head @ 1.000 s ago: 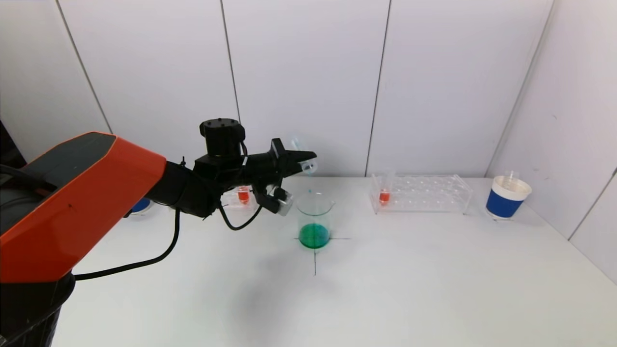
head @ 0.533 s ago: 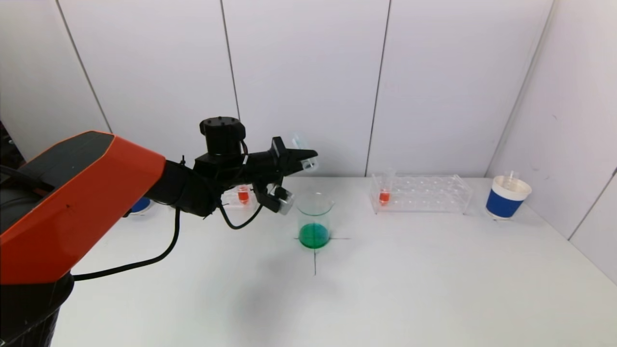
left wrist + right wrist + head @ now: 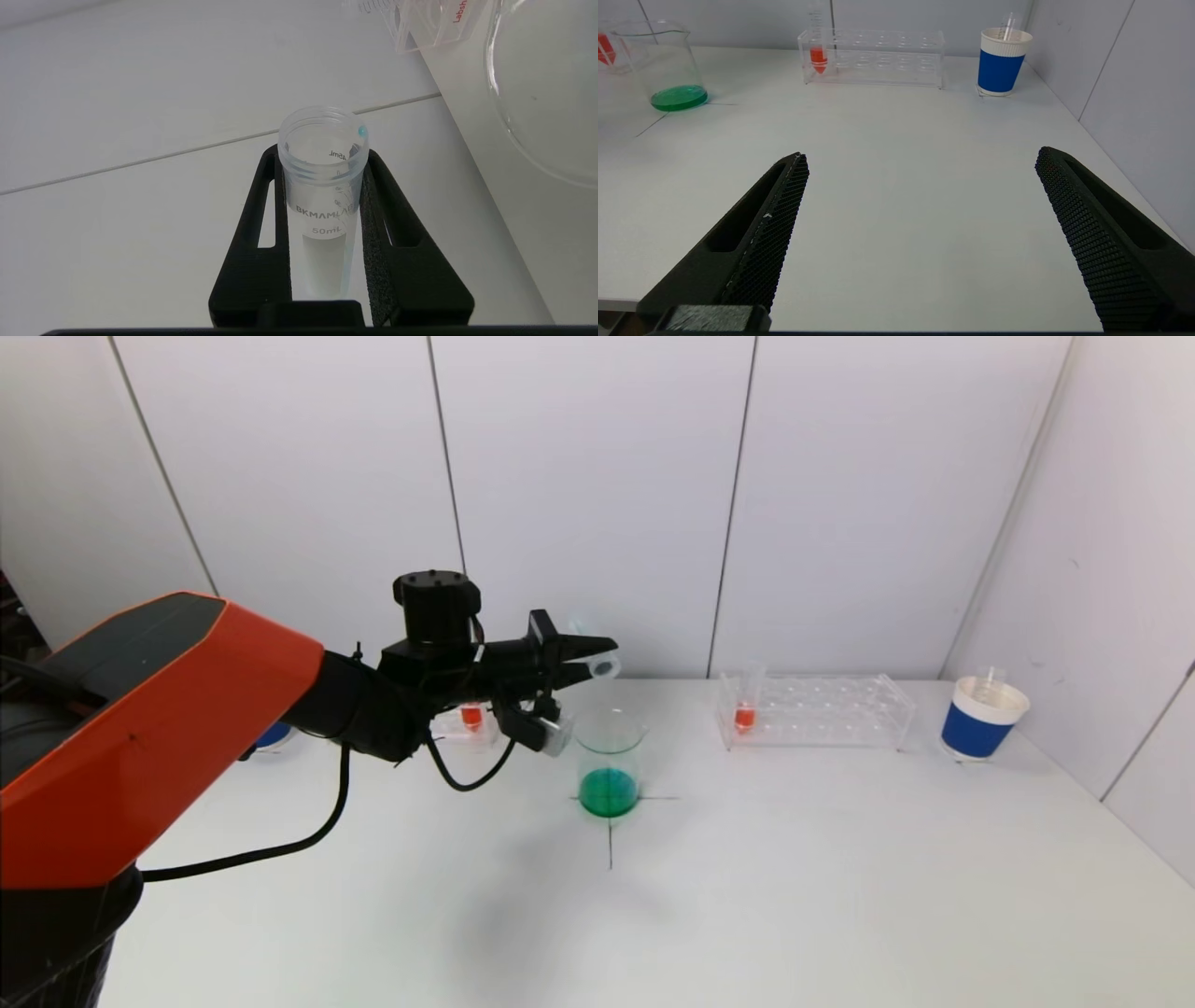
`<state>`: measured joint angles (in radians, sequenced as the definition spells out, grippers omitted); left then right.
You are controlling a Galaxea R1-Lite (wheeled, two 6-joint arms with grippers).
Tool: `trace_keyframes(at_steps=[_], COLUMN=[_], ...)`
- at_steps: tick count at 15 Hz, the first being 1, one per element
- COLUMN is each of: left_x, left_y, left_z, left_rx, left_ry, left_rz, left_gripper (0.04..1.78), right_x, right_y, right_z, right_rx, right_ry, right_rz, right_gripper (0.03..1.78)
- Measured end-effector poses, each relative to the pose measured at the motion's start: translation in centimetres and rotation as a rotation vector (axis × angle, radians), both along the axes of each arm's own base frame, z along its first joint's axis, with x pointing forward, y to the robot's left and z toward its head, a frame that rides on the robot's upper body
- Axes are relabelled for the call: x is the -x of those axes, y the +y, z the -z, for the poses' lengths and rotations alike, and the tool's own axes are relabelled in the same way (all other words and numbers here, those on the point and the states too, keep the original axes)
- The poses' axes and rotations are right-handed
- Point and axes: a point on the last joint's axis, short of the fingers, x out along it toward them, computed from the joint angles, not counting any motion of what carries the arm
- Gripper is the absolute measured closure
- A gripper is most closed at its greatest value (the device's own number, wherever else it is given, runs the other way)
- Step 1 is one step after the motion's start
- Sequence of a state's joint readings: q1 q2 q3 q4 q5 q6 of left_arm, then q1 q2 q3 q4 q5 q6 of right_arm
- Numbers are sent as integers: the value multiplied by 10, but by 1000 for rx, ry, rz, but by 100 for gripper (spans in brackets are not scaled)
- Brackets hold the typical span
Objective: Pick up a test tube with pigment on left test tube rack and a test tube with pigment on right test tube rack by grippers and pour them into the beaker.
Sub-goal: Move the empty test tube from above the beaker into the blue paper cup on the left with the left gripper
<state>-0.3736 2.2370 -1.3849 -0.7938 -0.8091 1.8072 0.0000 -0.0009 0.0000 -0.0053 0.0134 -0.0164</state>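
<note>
Clear test tube [image 3: 322, 186] clamped in left claw [image 3: 583, 658] above beaker [image 3: 609, 761]; right claw [image 3: 920, 196] wide, holding nothing.

White table [image 3: 840, 859] bearing a black cross mark [image 3: 611, 831], a blue-and-white paper cup [image 3: 980, 719] at far right with a clear rod inside, white panelled wall [image 3: 597, 504] behind.

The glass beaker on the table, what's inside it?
The clear glass beaker holds a shallow layer of green liquid at its bottom; above that it looks empty. Nothing covers it.
</note>
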Motion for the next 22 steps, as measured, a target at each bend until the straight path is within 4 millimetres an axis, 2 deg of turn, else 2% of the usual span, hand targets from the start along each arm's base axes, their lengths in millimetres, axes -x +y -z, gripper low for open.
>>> trace_keyframes(at_steps=[7,10,19,22], left_x=[0,-1,-11,-12], left_y=[-1,0,4,7], left_z=[-1,-2,-25,-35], left_rx=[111,191,642,789], left_ry=[212,359,631,672], left_rz=[-16,-91,-407,-501], left_gripper=[137,137,137,137], right_x=[0,0,0,0], right_y=[0,0,0,0], right_z=[0,0,0,0], right_rx=[0,1,1,1], right_ry=[0,0,0,0], right_rz=[0,0,0,0], right_gripper=[4,4,4,4])
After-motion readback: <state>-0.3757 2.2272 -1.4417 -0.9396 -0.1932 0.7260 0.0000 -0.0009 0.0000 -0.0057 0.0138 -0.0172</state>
